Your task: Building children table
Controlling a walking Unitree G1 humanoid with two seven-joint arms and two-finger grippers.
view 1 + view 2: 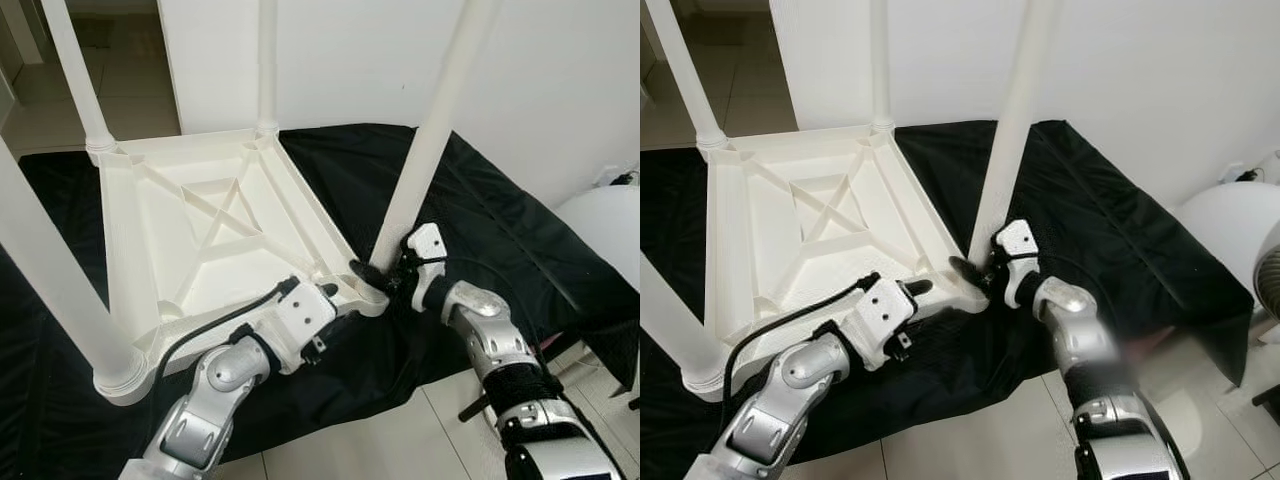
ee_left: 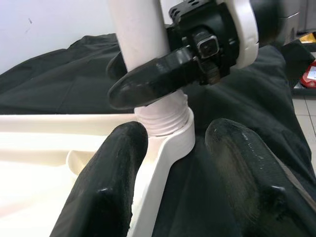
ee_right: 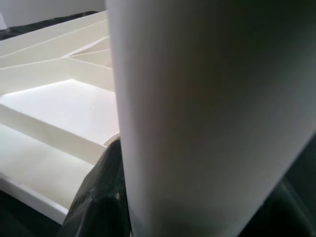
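Note:
A white plastic children's table point(image 1: 200, 230) lies upside down on a black cloth point(image 1: 500, 220). Three of its legs stand up at the other corners. The fourth leg point(image 1: 430, 140) rises tilted from the near right corner, and its threaded end point(image 2: 165, 121) sits in the corner socket. My right gripper point(image 1: 378, 275) is shut on this leg just above the socket; the right wrist view has the leg point(image 3: 207, 118) pressed against a finger point(image 3: 101, 197). My left gripper point(image 2: 177, 131) is open and straddles the table's rim beside that corner, one finger inside the rim, one over the cloth.
The cloth covers a low surface that ends near my arms, with tiled floor point(image 1: 400, 430) below. A white wall stands behind. A round white object point(image 1: 610, 230) and a fan point(image 1: 1268, 270) sit at the right. A doorway opens at the far left.

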